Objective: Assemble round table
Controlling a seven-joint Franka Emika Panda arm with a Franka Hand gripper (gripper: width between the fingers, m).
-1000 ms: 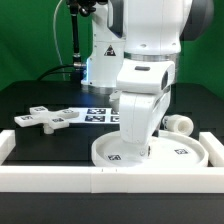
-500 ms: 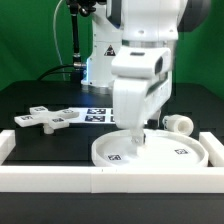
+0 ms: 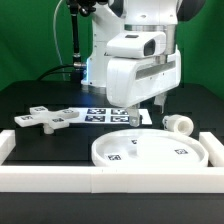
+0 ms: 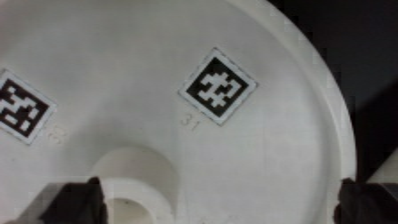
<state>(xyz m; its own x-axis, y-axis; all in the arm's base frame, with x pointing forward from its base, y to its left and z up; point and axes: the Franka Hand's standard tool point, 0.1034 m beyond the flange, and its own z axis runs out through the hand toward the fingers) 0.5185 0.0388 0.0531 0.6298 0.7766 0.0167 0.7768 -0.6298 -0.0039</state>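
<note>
We judge the assembly barely begun: no two parts of the round table are joined. The large round disc point(image 3: 150, 150) lies flat on the table, pushed up to the white rim wall point(image 3: 60, 176). The short leg point(image 3: 180, 123) sits loose just beyond the disc toward the exterior view's right. The cross-shaped foot piece point(image 3: 45, 118) lies well apart toward the exterior view's left, beside the marker board point(image 3: 100, 113). The gripper point(image 4: 228, 198) hovers over the disc with jaws spread wide, holding nothing. Fitting the leg to the disc, then the foot piece, remains.
</note>
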